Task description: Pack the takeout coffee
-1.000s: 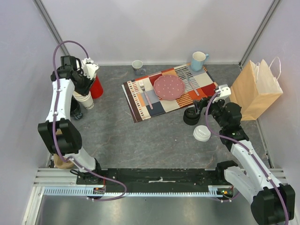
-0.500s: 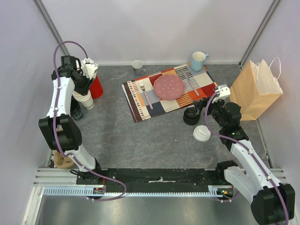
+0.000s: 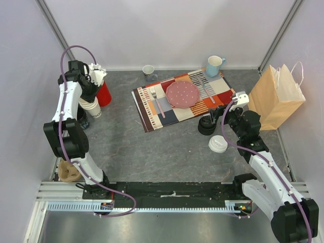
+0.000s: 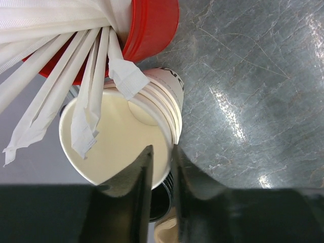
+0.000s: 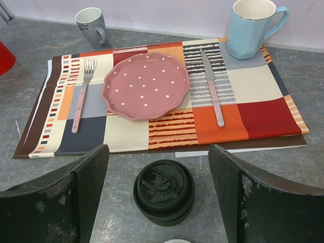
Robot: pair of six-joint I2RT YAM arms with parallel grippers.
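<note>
Dark fingers of the left gripper rise from the lower edge of the left wrist view with only a narrow gap between them; one finger is inside the top cup of the stacked paper cups and the other is outside, so the cup rim passes between them; if they already press the wall, I cannot tell. Just above the stack in this view stands a red cup full of white wrapped straws, and some straws hang over the open mouth of the stack; the grey table fills the right side. In the top view this arm reaches to the upper left of the frame.

The right gripper is spread wide and holds nothing; its two fingers stand at the lower left and lower right of the right wrist view, and a short stack of black lids lies on the table between them, touching neither one. A stack of white lids lies just beside it, lower in the top view, right of centre; both are apart from the brown paper bag, which stands upright at the right edge. Beyond the black lids lies a striped placemat with a pink dotted plate, a fork and a knife; a grey mug and a light blue mug stand at its far edge.
</note>
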